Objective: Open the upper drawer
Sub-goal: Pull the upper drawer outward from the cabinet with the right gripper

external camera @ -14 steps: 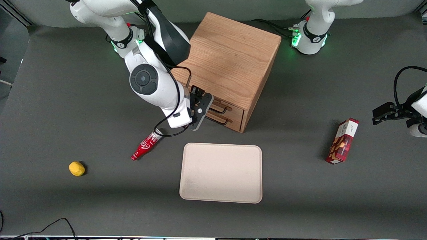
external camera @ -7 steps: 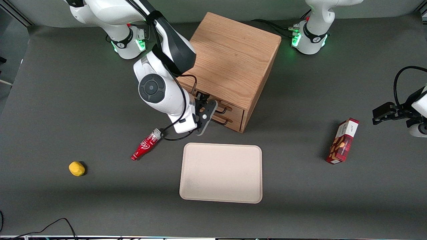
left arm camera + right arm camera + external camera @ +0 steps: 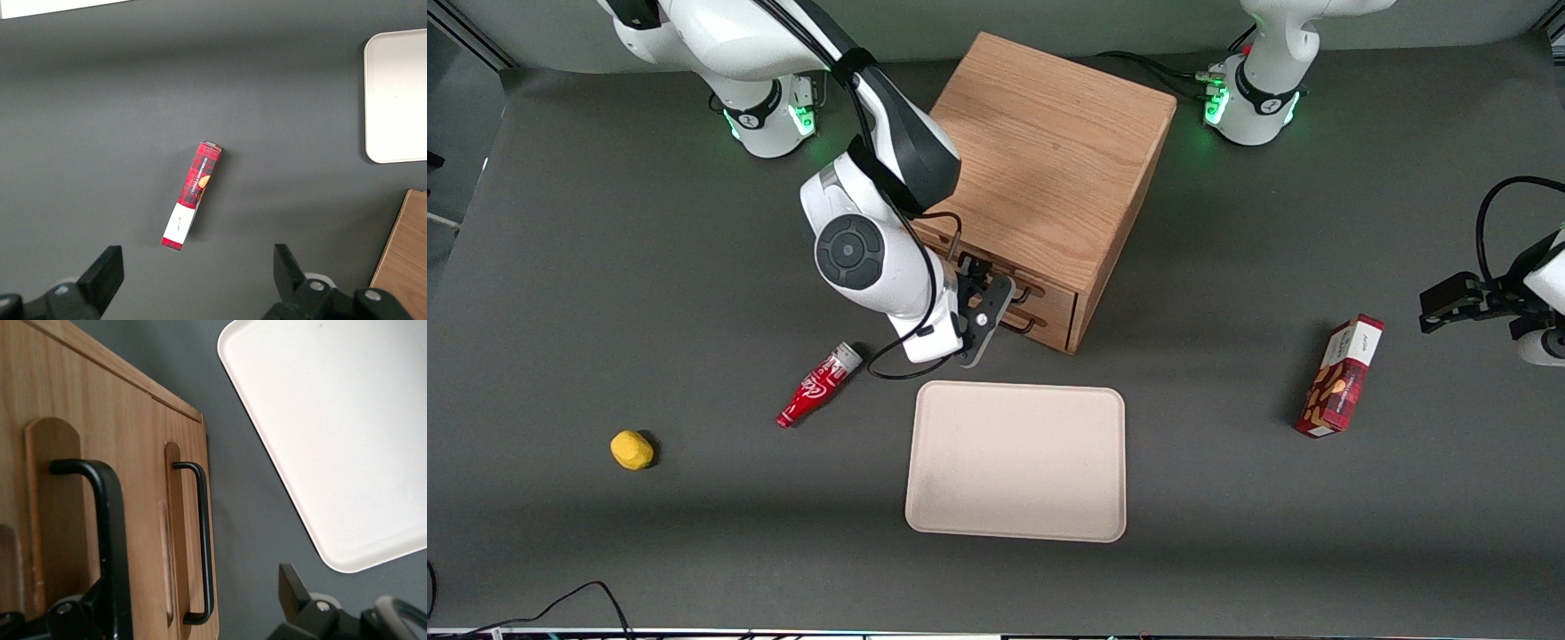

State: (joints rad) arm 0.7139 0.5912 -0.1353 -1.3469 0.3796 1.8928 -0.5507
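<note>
Upper drawer sits closed in the front of the wooden cabinet, just above the matching lower drawer, and faces the front camera at an angle. Nearest that camera lies the pale tray, with a red bottle and a yellow lump toward the working arm's end of the surface and a red box toward the parked arm's end. Next comes the gripper, right in front of the drawers. Its jaws stand apart, and in the right wrist view the upper handle runs between them, apparently not yet pinched, while the lower handle stays free beside it. The step in hand looks like the final reach onto the handle. Next, the jaws need to close on that thin wire, then pull straight out along the drawer's line, away from the cabinet.
</note>
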